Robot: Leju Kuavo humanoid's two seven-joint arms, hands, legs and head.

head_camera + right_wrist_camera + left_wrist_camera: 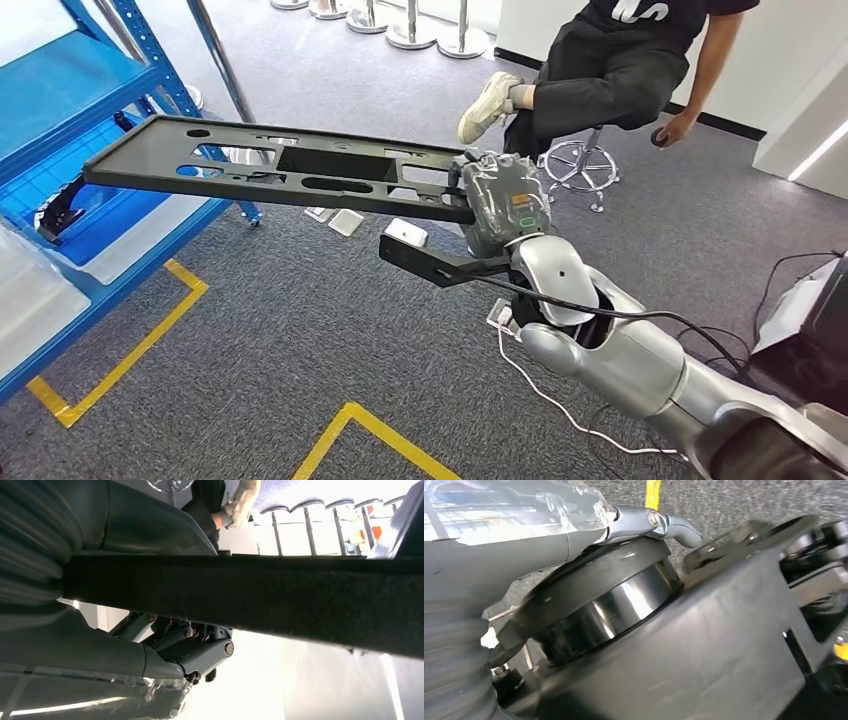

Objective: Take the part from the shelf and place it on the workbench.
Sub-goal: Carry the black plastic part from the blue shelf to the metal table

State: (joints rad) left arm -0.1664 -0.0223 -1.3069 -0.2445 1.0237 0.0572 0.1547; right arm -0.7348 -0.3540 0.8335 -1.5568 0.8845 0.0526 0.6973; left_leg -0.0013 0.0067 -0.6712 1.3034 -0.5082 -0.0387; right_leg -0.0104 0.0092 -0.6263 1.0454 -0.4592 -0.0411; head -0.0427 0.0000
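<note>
Part [290,165] gripped by right hand [497,200], grey carpet [300,330]

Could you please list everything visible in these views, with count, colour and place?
Part: one, black, a long flat panel with cut-outs, held out level over the carpet, its far end at the shelf.
Shelf: one, blue frame, far left.
Floor tape: yellow lines on the grey carpet.
Floor plates: a few, pale, on the carpet under the part.
Stanchion bases: several, silver, at the top.
Stool: one, chrome base, under a seated person in black.
Cable: white, on the carpet by the right arm.
Right hand: grey, grips the part's near end.
Left hand: grey, hanging; whether it holds anything is unclear.
</note>
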